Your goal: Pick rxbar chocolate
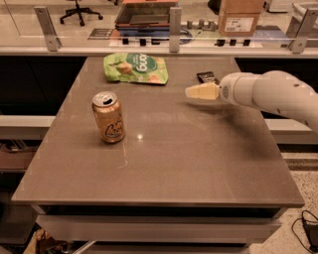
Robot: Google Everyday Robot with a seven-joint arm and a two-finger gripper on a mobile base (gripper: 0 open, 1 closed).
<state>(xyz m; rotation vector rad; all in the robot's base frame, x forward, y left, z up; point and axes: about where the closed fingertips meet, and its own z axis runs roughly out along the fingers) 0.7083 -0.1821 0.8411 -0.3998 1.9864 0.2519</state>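
- Gripper (190,92) hangs low over the table's far right part, at about 2 o'clock from the table's middle, its cream tip pointing toward 9 o'clock.
- From this side-on view I cannot tell whether the claw is open or closed; nothing shows in its hold.
- White arm (278,92) comes in from the right edge, at 3 o'clock, and crosses the table's right rim.
- Rxbar chocolate (207,77), a small black wrapper, lies flat on the table near the far edge, at about 1 o'clock from the table's middle.
- It sits just beyond the gripper, at about 1 o'clock from the claw's tip. The near edge of the bar meets the top of the gripper in this view, so contact cannot be judged.
- Green snack bag (135,68) lies at about 11 o'clock on the table, well apart from the bar, with bare tabletop between them.
- Orange drink can (108,117) stands upright at 9 o'clock, its top opened, well apart from the gripper.
- Neither the bag nor the can lies between the claw and the bar.
- Grey-brown table (198,168) has a glossy top that shows a dim shadow under the gripper.
- Rail with metal posts (174,22) runs along the far edge at 12 o'clock.
- Beyond it stand a cardboard box (239,17) and an office chair (78,7).
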